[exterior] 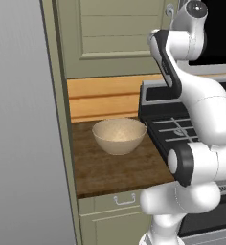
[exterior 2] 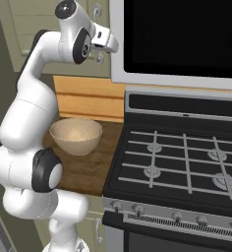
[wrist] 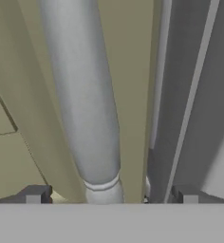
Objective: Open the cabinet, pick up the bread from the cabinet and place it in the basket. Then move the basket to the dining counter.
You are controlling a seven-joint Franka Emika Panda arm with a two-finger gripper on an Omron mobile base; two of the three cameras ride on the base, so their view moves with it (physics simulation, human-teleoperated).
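1. A short dark wood countertop [exterior: 117, 170] runs between a tall olive panel [exterior: 57, 119] and a black stove [exterior 2: 182, 162].
2. Light wooden planks [exterior: 103, 100] line the wall behind the countertop.
3. A drawer with a small silver handle [exterior: 125, 199] sits under its front edge.
4. A black, silver-framed appliance [exterior 2: 182, 39] hangs above the stove's grates [exterior 2: 184, 160].
5. Knobs [exterior 2: 177, 215] line the stove's front.

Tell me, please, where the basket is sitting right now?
The basket sits on the short wood countertop below the closed cabinet, just left of the stove, seen in both base views.
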